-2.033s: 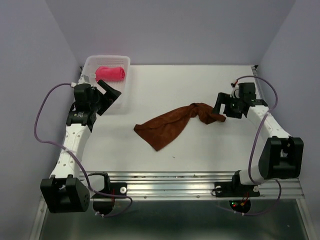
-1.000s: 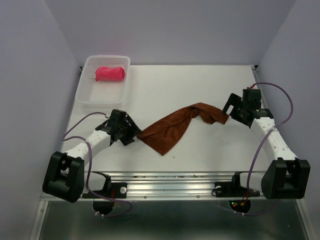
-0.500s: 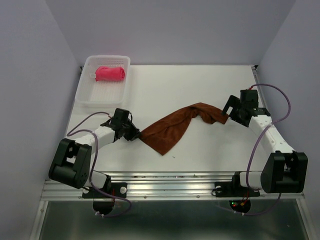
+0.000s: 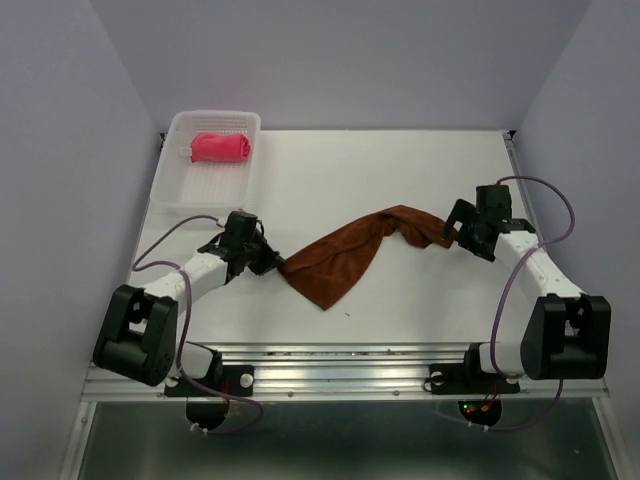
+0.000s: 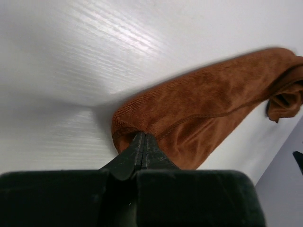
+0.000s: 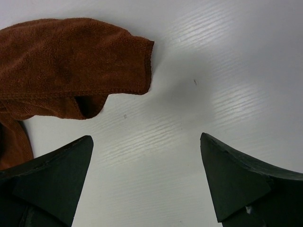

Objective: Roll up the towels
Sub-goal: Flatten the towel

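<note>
Down low over the white table (image 4: 330, 170), the left claw (image 5: 142, 142) is pinched together on a corner of the rust-brown soft cloth towel (image 4: 345, 262); its own fingers hide how much cloth they hold. From that claw the towel stretches across to a twisted, folded end just ahead of the right claw (image 6: 147, 156), which stands spread wide, touching nothing. Well beyond the left claw, the bright pink-red cloth towel (image 4: 220, 147) lies bundled in a translucent white plastic basket (image 4: 205, 182); how tightly it is rolled is unclear.

One pink towel (image 4: 220, 147), one brown towel (image 4: 345, 262), one basket (image 4: 200, 184)
</note>
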You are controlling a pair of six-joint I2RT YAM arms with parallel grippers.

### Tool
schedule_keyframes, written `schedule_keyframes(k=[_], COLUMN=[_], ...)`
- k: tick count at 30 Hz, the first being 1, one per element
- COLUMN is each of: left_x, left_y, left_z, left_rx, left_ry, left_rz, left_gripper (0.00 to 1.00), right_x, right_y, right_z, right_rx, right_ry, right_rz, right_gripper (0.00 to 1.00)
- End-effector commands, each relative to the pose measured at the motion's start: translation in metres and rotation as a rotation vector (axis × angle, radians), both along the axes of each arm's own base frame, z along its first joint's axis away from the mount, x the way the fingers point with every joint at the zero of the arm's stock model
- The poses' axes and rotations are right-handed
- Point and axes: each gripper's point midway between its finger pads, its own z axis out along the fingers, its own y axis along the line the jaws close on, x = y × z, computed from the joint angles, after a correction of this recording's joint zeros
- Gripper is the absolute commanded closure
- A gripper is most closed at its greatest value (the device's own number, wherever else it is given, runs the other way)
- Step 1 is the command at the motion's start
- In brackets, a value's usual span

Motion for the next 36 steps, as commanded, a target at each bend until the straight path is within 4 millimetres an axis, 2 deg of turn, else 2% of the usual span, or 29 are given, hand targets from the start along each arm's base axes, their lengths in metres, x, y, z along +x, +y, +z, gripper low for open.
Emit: schedule_keyframes(k=[1, 4, 5, 11, 14, 19, 23, 25, 31, 33, 35, 36], left_x=[0.007, 0.009, 0.008, 0.009, 0.009, 0.010, 0.012, 0.012, 0.015, 0.017, 0.022, 0.023], left_y=[0.001, -0.003, -0.006, -0.006, -0.004, -0.004, -0.004, -0.004, -0.004, -0.004, -0.006, -0.006], left_z=[0.033, 0.046, 0.049, 0.064, 0.066, 0.067, 0.067, 0.066, 0.070, 0.073, 0.081, 0.084], left_rx=[-0.012, -0.039, -0.053, -0.068, -0.059, -0.062, -0.060, -0.059, -0.059, -0.060, -0.062, -0.061], left_ry=[-0.147, -0.206, -0.217, -0.267, -0.272, -0.269, -0.266, -0.264, -0.281, -0.292, -0.315, -0.324], left_rz=[-0.012, -0.035, -0.048, -0.050, -0.042, -0.037, -0.033, -0.032, -0.028, -0.029, -0.031, -0.032], left_gripper=[1.00, 1.00, 1.00, 1.00, 1.00, 1.00, 1.00, 1.00, 1.00, 1.00, 1.00, 1.00], right_x=[0.009, 0.023, 0.027, 0.046, 0.052, 0.059, 0.065, 0.069, 0.074, 0.074, 0.077, 0.078], right_y=[0.012, 0.017, 0.019, 0.011, 0.008, 0.011, 0.009, 0.006, 0.002, 0.005, 0.013, 0.015], right_z=[-0.007, -0.011, -0.011, -0.035, -0.049, -0.065, -0.071, -0.070, -0.070, -0.070, -0.057, -0.050], right_rx=[0.048, 0.067, 0.080, 0.047, 0.035, 0.050, 0.043, 0.032, -0.001, 0.010, 0.030, 0.038], right_ry=[-0.012, -0.032, -0.037, -0.001, 0.021, 0.036, 0.040, 0.037, 0.014, 0.011, -0.022, -0.042], right_rz=[0.036, 0.063, 0.071, 0.039, 0.020, 0.030, 0.019, 0.010, 0.024, 0.046, 0.100, 0.111], right_gripper=[0.00, 0.02, 0.09, 0.26, 0.32, 0.33, 0.34, 0.37, 0.67, 0.82, 0.97, 0.99])
